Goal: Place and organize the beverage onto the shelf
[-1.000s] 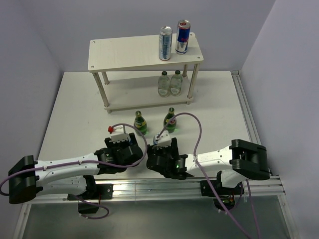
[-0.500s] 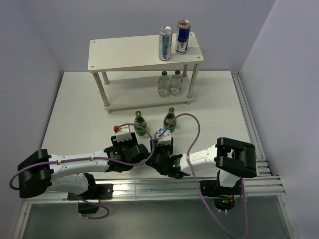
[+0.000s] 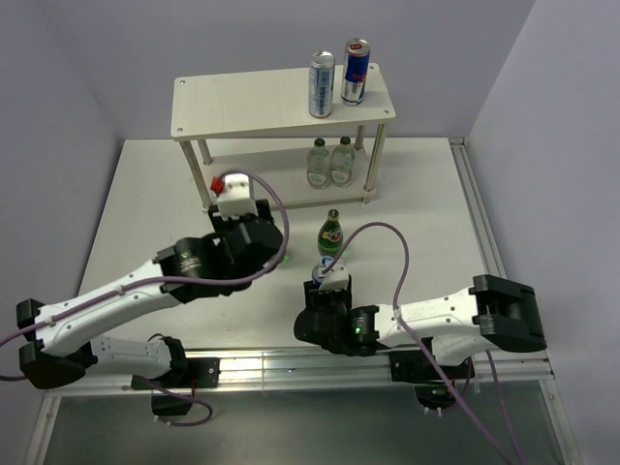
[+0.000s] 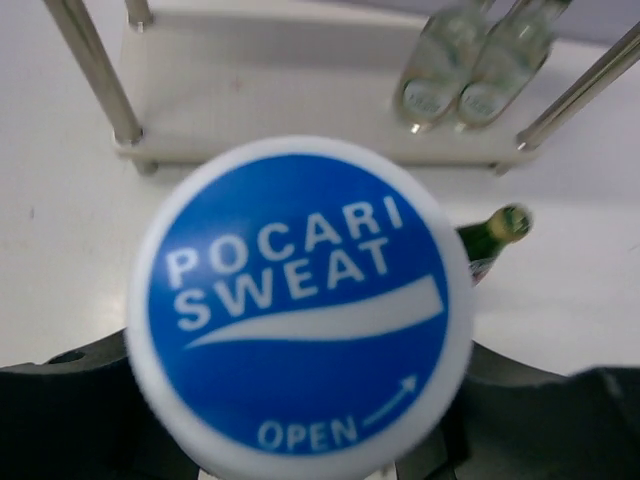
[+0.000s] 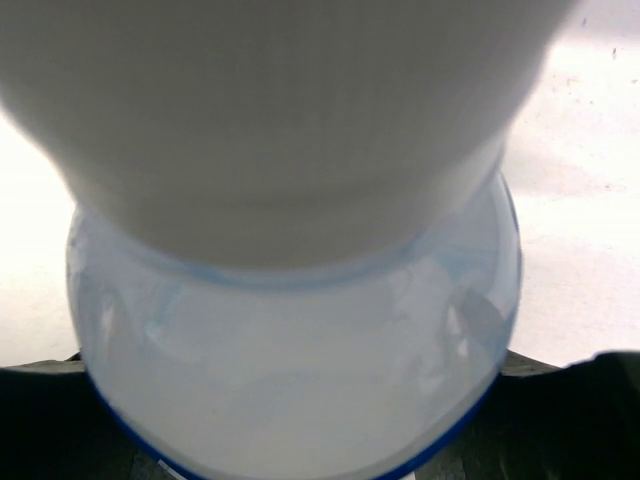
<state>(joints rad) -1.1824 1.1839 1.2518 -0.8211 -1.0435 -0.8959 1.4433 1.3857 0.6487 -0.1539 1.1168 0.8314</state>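
The left pincer [image 3: 250,237] is clenched around a Pocari Sweat bottle [image 4: 300,310], whose blue-and-white cap fills the left wrist view. This pincer is over the bench [image 3: 145,213], just in front of the shelf [image 3: 252,102]. The right pincer [image 3: 327,289], nearer the arm bases, is clenched around a second clear plastic bottle [image 5: 300,340] with a white ribbed cap and a trace of blue low on its body. Between the two pincers a green glass bottle [image 3: 330,231] stands upright on the bench, in front of the shelf. On the shelf's pale wood top, toward its right end, a silver can [image 3: 322,84] and a blue-and-red can [image 3: 356,72] stand side by side. Two clear bottles [image 3: 318,165] stand together on the lower tier, below the cans
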